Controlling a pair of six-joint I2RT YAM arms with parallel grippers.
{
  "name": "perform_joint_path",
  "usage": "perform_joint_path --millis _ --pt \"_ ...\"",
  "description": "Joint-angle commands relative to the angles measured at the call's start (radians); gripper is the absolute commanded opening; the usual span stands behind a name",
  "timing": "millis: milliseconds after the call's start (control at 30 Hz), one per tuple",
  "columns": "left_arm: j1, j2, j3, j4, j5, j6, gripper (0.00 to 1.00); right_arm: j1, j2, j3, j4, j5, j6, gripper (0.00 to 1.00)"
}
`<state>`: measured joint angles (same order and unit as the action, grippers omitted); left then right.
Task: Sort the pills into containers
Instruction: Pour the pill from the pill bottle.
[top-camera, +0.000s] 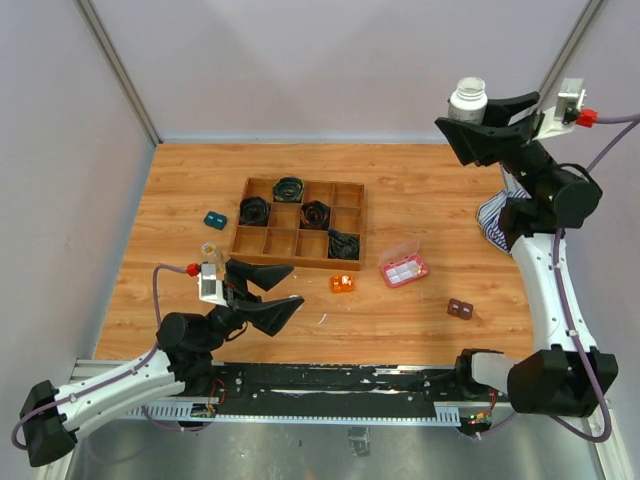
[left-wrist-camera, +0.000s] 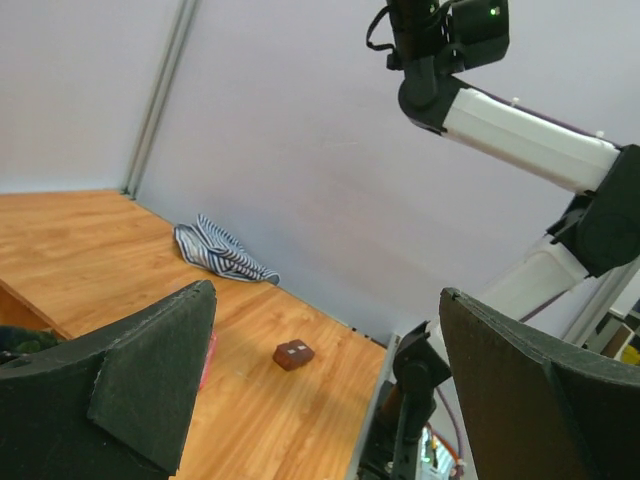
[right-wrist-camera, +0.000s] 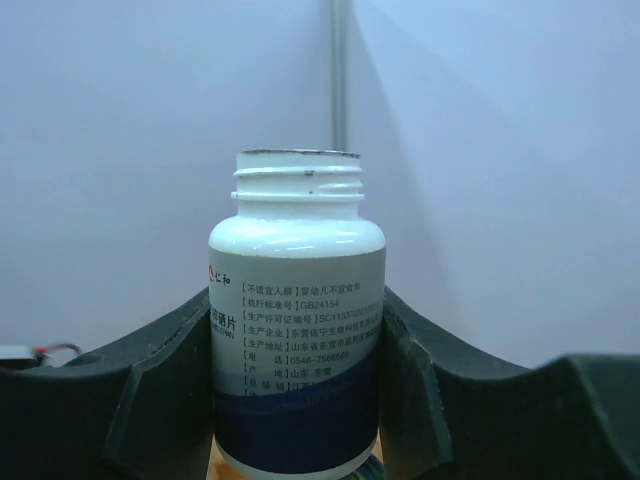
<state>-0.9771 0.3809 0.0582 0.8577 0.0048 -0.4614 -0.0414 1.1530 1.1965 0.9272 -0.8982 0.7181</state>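
A wooden counter (top-camera: 420, 190) is shown, enclosed by plain pale walls (top-camera: 330, 60). Two robot arms are mounted at its near edge.

One white bottle (right-wrist-camera: 297, 300), its threaded neck uncapped, is held upright and high at the far right, clamped between the right fingers (right-wrist-camera: 165, 390). The left fingers (top-camera: 272, 273) are spread wide apart with nothing between them, well above the counter near its middle.

One pink box (top-camera: 404, 270) is lying right of centre with its lid up. One small clear vial (top-camera: 210, 249) is seen just beside the left arm's wrist and is hard to make out. One wooden tray (top-camera: 290, 260) of compartments is placed centrally, and four black coils (top-camera: 316, 212) are counted in it.

One orange block (top-camera: 342, 284), one teal piece (top-camera: 215, 219), one brown piece (top-camera: 460, 309) and one striped cloth (top-camera: 490, 222) are also on the counter.

The cloth is partly hidden by the right arm. The bottle's base is cut off in the right wrist view, and its inside cannot be seen. What lies in the pink box is too small to tell.
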Motion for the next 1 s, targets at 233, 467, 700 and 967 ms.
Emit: perform_joint_path --millis 233,467,700,967 --pt "0.004 0.082 0.043 0.026 -0.004 -0.012 0.99 -0.065 -0.079 -0.186 0.631 -0.331 0.492 0.01" --pt "0.003 0.13 -0.032 0.091 -0.001 0.109 0.99 -0.06 0.024 -0.466 0.638 -0.605 0.225 0.01" --pt "0.003 0.077 -0.072 0.012 0.017 0.231 0.99 -0.149 0.219 -0.634 0.646 -0.811 -0.092 0.0" --pt "0.003 -0.043 -0.133 -0.045 -0.023 0.294 0.99 -0.193 0.36 -0.56 0.644 -0.77 -0.153 0.0"
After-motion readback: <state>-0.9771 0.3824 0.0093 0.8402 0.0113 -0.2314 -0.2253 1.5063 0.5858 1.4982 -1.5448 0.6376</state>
